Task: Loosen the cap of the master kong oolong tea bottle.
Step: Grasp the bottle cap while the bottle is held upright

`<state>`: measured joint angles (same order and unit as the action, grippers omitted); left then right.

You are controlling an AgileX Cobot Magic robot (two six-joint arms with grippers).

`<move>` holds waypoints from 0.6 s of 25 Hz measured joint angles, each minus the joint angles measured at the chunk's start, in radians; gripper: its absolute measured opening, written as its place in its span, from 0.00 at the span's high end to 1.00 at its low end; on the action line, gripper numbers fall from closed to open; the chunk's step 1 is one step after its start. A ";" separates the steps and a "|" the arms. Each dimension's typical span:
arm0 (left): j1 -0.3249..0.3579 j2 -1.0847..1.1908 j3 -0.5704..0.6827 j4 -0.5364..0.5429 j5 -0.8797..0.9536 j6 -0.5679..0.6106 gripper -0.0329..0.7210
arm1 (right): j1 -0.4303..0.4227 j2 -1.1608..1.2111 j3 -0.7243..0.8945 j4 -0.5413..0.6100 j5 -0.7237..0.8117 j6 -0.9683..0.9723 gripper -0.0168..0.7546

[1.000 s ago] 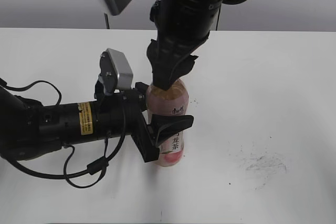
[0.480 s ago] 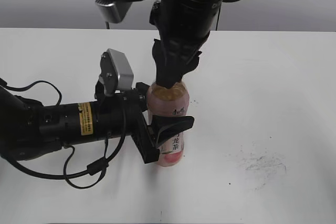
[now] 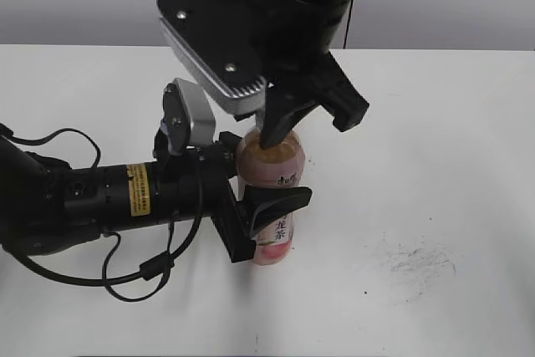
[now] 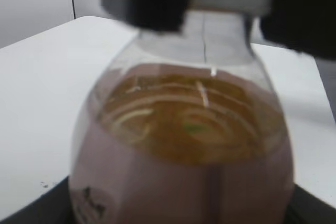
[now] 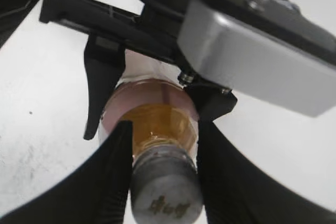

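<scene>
1. The master kong oolong tea bottle (image 3: 269, 198) stands upright on the white table (image 3: 435, 140), between the two fingers of the left gripper (image 3: 251, 227).
2. The left gripper reaches in horizontally from the left side of the exterior view. Its jaws are closed on the labelled body of the bottle, one finger in front of the bottle and one behind it, both touching the label.
3. In the left wrist view, the bottle's clear shoulder and amber tea (image 4: 191, 121) fill the frame directly ahead of the gripper. The lower edge of the frame shows dark finger surfaces against the pink label.
4. The right gripper (image 5: 164, 179) descends from above, pointing down over the bottle neck.
5. In the right wrist view, the cap (image 5: 167, 198) sits between the two black fingers (image 5: 113, 182) of the right gripper. The cap is grey-white, with a small dark printed mark on top.
6. The right fingers flank the cap closely on either side. The pads press on the cap from each side.
7. In the exterior view, the cap is hidden behind the right gripper's fingers.
8. To the right of both grippers, well apart, the table carries grey scuff marks (image 3: 418, 261).
</scene>
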<state>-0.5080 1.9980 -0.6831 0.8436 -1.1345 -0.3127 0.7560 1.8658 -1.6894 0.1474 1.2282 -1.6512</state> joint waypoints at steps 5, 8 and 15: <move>-0.001 0.000 0.000 -0.005 0.000 -0.005 0.39 | 0.002 0.000 0.000 0.020 0.002 -0.158 0.62; -0.001 0.000 0.000 -0.005 0.000 -0.005 0.39 | 0.002 0.000 0.000 0.027 0.000 -0.106 0.62; 0.000 0.000 0.000 -0.007 0.001 -0.017 0.39 | 0.001 0.000 -0.009 0.007 -0.005 0.285 0.30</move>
<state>-0.5078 1.9980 -0.6831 0.8371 -1.1335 -0.3298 0.7565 1.8658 -1.6982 0.1547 1.2230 -1.3666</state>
